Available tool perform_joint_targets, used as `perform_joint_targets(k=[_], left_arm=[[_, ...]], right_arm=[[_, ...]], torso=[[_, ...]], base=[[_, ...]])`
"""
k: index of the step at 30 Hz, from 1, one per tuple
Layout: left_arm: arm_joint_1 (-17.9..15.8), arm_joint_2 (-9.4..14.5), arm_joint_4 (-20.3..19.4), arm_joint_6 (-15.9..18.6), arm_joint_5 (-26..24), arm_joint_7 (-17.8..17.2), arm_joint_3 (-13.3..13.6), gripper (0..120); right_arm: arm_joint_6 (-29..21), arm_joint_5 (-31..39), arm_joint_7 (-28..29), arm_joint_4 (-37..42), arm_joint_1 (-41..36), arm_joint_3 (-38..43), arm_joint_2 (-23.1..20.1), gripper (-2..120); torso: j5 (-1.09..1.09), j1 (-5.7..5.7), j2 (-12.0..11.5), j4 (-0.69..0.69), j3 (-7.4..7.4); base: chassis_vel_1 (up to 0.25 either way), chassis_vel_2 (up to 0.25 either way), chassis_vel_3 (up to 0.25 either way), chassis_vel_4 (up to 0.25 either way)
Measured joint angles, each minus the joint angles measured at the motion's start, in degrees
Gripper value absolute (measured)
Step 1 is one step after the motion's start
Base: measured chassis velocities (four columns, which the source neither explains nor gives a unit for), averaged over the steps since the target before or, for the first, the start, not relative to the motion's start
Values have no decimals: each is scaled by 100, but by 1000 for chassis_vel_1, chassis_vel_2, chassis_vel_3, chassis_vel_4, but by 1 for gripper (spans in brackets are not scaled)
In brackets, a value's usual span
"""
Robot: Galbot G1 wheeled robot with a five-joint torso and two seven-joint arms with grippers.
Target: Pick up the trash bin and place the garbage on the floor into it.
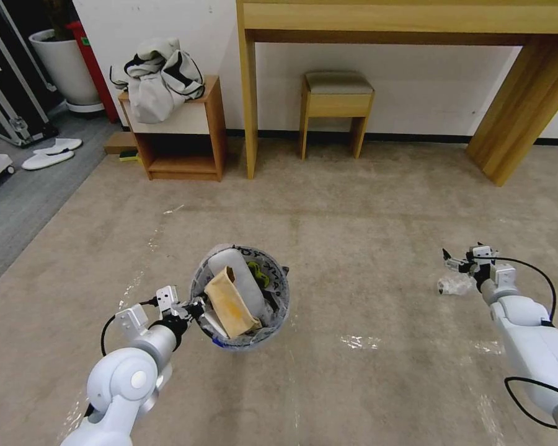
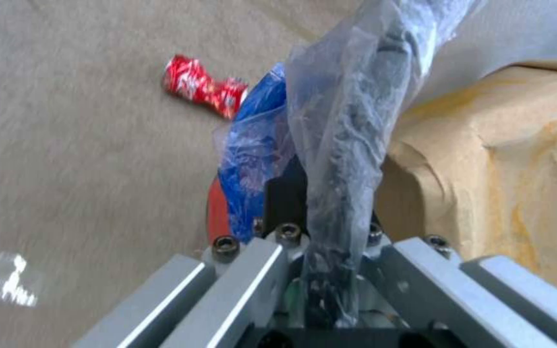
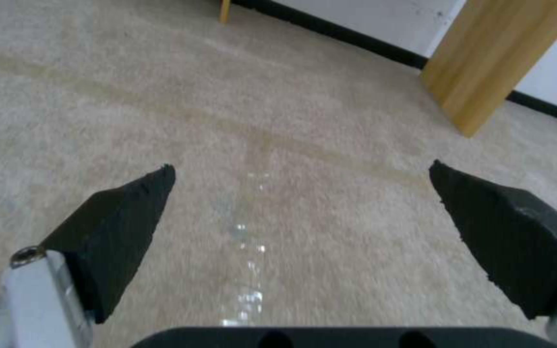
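Trash bin (image 1: pixel 242 297) raised above floor (image 1: pixel 366 210), rim clamped in left claw (image 1: pixel 195 308), cardboard scrap (image 1: pixel 229 303) and white slipper (image 1: pixel 245 282) inside bin, crushed red can (image 2: pixel 204 92) on carpet beyond bin, right claw (image 3: pixel 301 232) spread wide, empty, far right of bin, just beside clear plastic wad (image 1: pixel 454 285).

Beige carpet (image 1: pixel 366 204), white wall (image 1: pixel 378 87), wooden desk (image 1: pixel 415 25), stool (image 1: pixel 336 105), open cabinet (image 1: pixel 180 133).
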Motion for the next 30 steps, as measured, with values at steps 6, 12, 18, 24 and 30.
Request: perform_joint_targets(k=[6, 12, 18, 24, 30], left_arm=[[-1, -6, 3, -6, 6, 5, 5, 0], [9, -20, 14, -11, 26, 11, 13, 0], [2, -18, 25, -13, 30, 15, 13, 0], [-13, 14, 33, -14, 27, 15, 4, 0], [-33, 29, 48, -13, 15, 20, 2, 0]], right_arm=[[-3, 43, -7, -6, -12, 8, 2, 100], [34, 47, 26, -23, -21, 4, 25, 100], [68, 83, 53, -56, -13, -30, 30, 100], [61, 74, 45, -68, -3, -51, 24, 100], [-40, 84, 39, -94, 11, -92, -31, 100]], torso=[[0, 0, 0, 0, 0], [-1, 0, 0, 1, 1], [-3, 1, -1, 0, 3], [1, 1, -1, 2, 0], [-1, 0, -1, -2, -1]], base=[[-220, 215, 227, -220], [-262, 281, 256, -283], [-255, 256, 240, -259], [-63, 70, 37, -46], [31, -47, -55, 31]])
